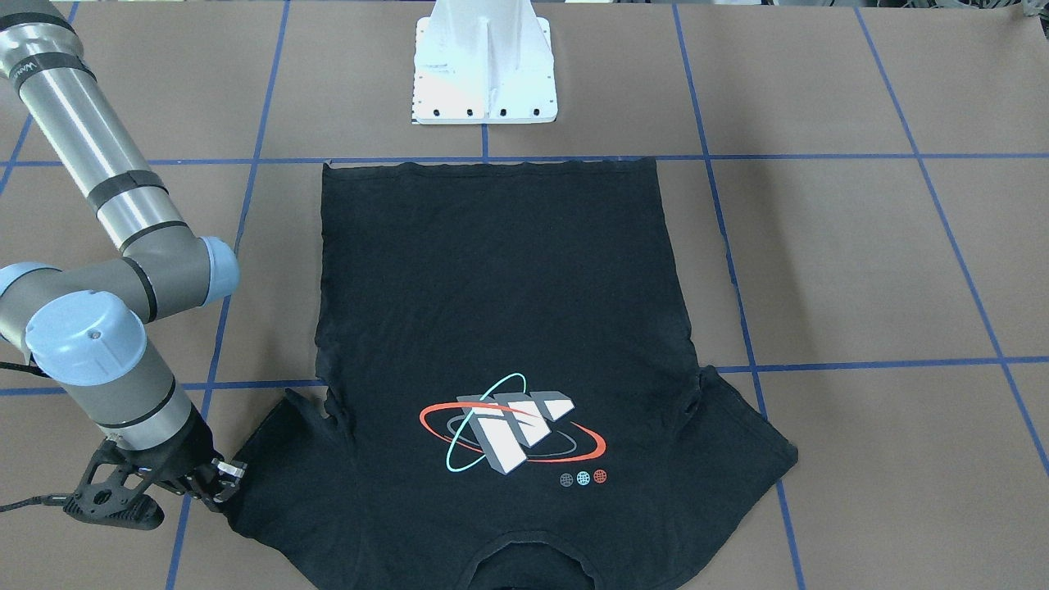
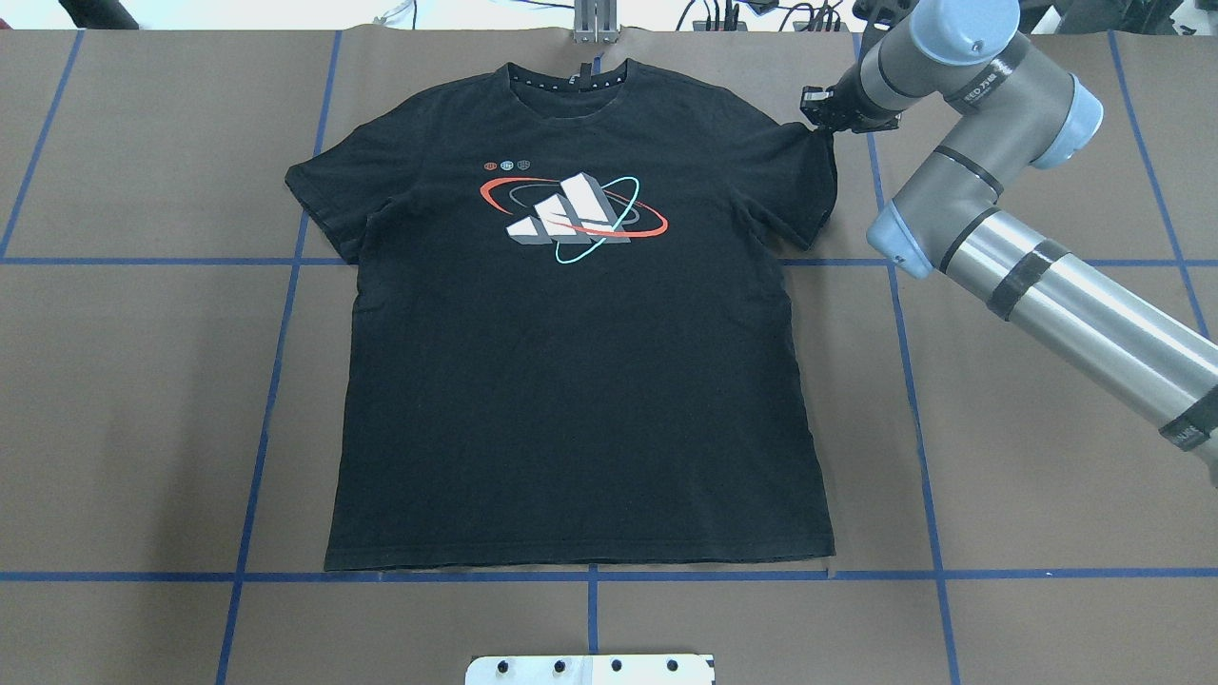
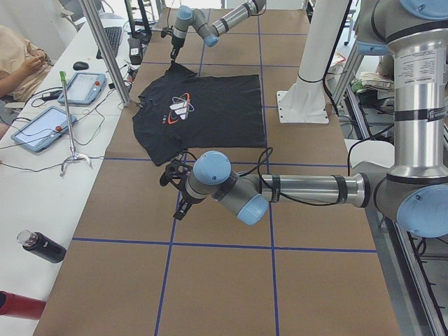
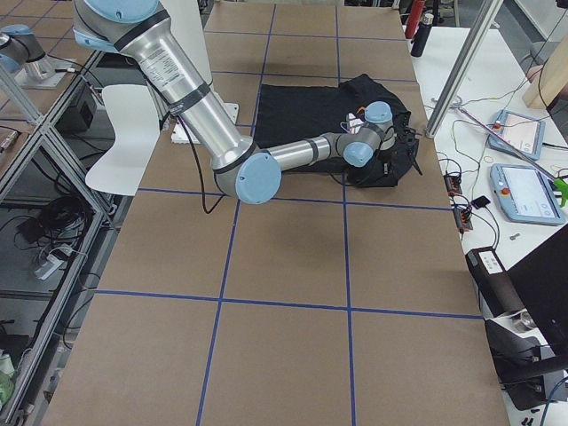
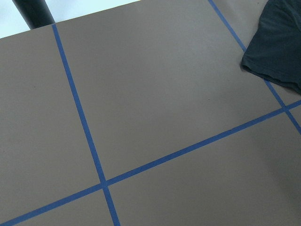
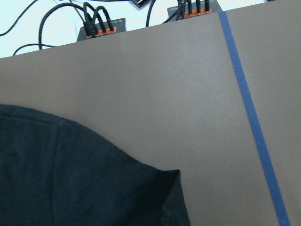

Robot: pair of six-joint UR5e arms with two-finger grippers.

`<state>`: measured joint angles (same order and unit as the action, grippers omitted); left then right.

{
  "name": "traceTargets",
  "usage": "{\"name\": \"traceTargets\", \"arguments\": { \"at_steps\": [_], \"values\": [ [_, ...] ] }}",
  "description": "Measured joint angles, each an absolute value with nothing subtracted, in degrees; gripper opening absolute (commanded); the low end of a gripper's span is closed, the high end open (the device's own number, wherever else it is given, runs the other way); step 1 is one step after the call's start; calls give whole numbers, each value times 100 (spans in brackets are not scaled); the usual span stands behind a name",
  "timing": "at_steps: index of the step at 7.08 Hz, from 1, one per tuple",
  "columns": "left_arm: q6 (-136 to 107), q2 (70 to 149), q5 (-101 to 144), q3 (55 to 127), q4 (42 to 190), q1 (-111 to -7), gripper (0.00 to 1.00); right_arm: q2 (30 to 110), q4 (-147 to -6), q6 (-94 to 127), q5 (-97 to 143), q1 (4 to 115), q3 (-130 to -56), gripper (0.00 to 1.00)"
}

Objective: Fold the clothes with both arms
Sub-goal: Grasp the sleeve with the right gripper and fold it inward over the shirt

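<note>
While it lies spread face up on the brown paper-covered desk [image 2: 1028, 428], the black short-sleeved T-shirt [image 2: 571, 381], printed with grey-white blocks ringed by red and teal ovals, looks like light, limp cloth. I judge it will sag and trail from any single pinch and slide easily over the paper.

Nearest the robot, its straight hem [image 2: 580, 561] lies just beyond the white pedestal base [image 2: 590, 669]. The two hem corners look like sound places to grip for a lengthwise fold.

Farther out, the left sleeve [image 2: 324, 200] lies flat. The left arm's black two-finger hand [image 3: 172, 183] hangs off that side, near the cloth but not touching it. It is wide open.

Farthest, level with the collar [image 2: 571, 81], the right arm's black two-finger hand [image 2: 815, 116] appears closed on the tip of the right sleeve [image 2: 809, 181], which rises to it in a small peak. A matching pinch on the left sleeve would likely keep the fold even.
</note>
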<state>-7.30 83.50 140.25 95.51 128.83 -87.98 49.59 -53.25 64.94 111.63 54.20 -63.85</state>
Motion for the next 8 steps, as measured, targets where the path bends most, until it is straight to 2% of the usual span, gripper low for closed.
{"name": "traceTargets", "arguments": {
  "at_steps": [2, 7, 8],
  "values": [
    [-729, 8350, 14193, 9545, 12914, -8798, 100, 4618, -5353, 7047, 11257, 5222, -6446, 0],
    [-732, 8351, 14281, 9549, 12929, -8798, 100, 3650, -5347, 7440, 10550, 4549, -5618, 0],
    [-748, 8370, 14282, 9544, 12923, -8796, 100, 3564, -5345, 7448, 10444, 4469, -5516, 85]
  ]
}}
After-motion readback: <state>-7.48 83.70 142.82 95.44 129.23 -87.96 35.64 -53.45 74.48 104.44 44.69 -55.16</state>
